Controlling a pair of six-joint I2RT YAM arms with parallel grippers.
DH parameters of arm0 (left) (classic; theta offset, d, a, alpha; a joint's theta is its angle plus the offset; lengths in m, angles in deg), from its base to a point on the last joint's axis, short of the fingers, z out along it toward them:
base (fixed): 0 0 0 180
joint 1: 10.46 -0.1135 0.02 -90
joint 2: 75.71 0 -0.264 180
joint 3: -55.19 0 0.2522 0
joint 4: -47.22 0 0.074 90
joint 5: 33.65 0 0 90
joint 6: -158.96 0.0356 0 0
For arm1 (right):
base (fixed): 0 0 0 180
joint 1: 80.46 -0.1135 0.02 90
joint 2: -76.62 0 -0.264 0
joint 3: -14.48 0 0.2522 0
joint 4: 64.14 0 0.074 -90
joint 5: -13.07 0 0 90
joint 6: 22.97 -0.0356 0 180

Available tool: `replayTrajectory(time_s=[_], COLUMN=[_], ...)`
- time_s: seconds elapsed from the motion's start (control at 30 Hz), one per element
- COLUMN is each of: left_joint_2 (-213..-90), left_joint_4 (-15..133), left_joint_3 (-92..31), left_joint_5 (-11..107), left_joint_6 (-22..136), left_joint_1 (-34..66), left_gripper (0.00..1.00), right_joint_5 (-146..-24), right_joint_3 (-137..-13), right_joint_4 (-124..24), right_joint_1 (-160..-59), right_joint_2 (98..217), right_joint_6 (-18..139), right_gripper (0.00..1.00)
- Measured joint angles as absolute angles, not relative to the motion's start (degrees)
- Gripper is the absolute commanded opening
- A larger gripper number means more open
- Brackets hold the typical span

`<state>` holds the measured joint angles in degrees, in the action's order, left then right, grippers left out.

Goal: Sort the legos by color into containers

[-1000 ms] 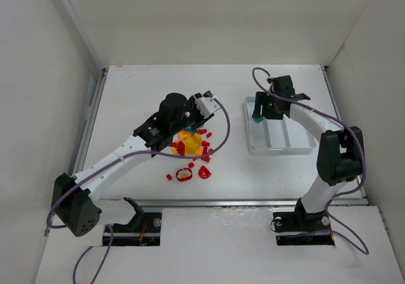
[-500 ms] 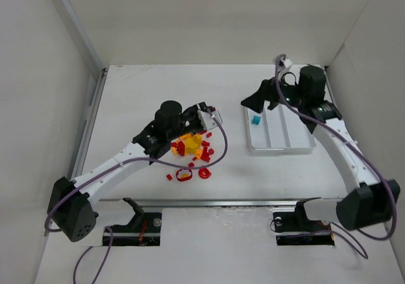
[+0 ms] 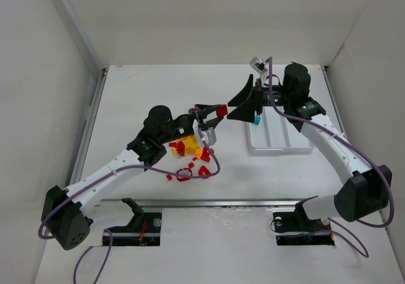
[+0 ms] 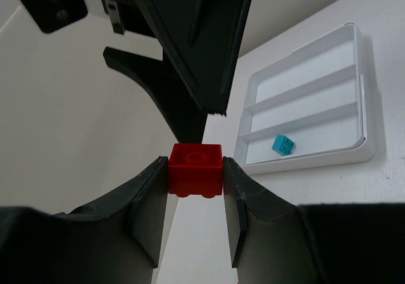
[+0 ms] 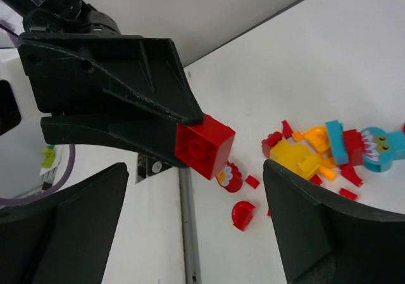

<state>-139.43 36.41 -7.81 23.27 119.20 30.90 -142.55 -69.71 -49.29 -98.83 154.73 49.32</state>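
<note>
I read this as a handover in mid-air. The left jaws are clenched on a red brick (image 3: 221, 111), raised off the worktop (image 3: 145, 88) just beside the tray (image 3: 285, 150), on its side toward the loose pile (image 3: 193, 148). The right jaws are spread wide and face the brick almost nose to nose without touching it yet.

One teal brick (image 3: 257, 119) already lies in the tray compartment closest to the pile; the other two compartments look bare. Most of the red, orange and yellow pieces are not yet sorted and sit on the worktop well apart from the tray.

Next, I judge, the right jaws must ease over the brick's free end and close before the left lets go. It is small, so little is left to grab.

The worktop is plain white, boxed by white walls (image 3: 209, 18).
</note>
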Motion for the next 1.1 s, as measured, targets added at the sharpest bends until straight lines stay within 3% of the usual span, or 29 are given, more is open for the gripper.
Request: replayTrajectory(time_s=[0.2,0.37,0.5,0.6,0.7,0.77,0.8,0.83,0.87,0.97,1.0,1.03,1.1], left_joint_2=[-139.4,-139.4,-139.4,-139.4,-139.4,-139.4,-139.4,-139.4,-139.4,-139.4,-139.4,-139.4,-139.4], left_joint_4=[36.3,36.3,36.3,36.3,36.4,36.6,36.7,36.7,36.7,36.8,36.7,36.7,36.8], left_joint_3=[-7.8,-7.8,-7.8,-7.9,-7.8,-7.8,-7.8,-7.8,-7.8,-7.8,-7.8,-7.8,-7.8], left_joint_5=[22.4,22.3,22.3,22.7,23.3,24.0,24.1,24.3,24.5,25.0,25.2,25.4,26.2], left_joint_6=[119.2,119.3,119.4,119.4,119.5,119.5,119.7,119.7,119.7,119.7,119.7,119.8,120.1], left_joint_1=[31.5,31.6,31.9,32.1,32.2,32.2,32.2,32.1,32.2,32.2,32.2,32.2,32.2], left_gripper=[0.00,0.00,0.00,0.00,0.00,0.00,0.00,0.00,0.00,0.36,0.51,0.77,1.00], right_joint_5=[-141.2,-140.1,-139.3,-139.1,-139.0,-139.1,-138.8,-138.9,-138.8,-138.5,-138.4,-138.1,-136.9], right_joint_3=[-71.5,-72.3,-72.4,-72.4,-72.4,-72.4,-72.5,-72.5,-72.6,-72.6,-72.6,-72.6,-72.5], right_joint_4=[-49.5,-49.6,-49.7,-49.6,-49.6,-49.7,-49.6,-49.6,-49.7,-49.7,-49.8,-49.7,-49.8], right_joint_1=[-102.9,-103.5,-103.5,-103.7,-104.2,-104.5,-104.7,-104.6,-104.7,-104.8,-104.8,-104.9,-104.8], right_joint_2=[156.1,156.8,158.6,159.8,160.1,160.1,160.1,160.1,160.1,160.1,160.1,160.1,160.1], right_joint_6=[48.7,48.2,47.5,47.1,46.8,46.5,46.2,46.1,46.0,46.1,46.1,46.1,46.2], right_gripper=[0.89,0.81,0.68,0.66,0.55,0.35,0.17,0.17,0.00,0.00,0.00,0.00,0.00])
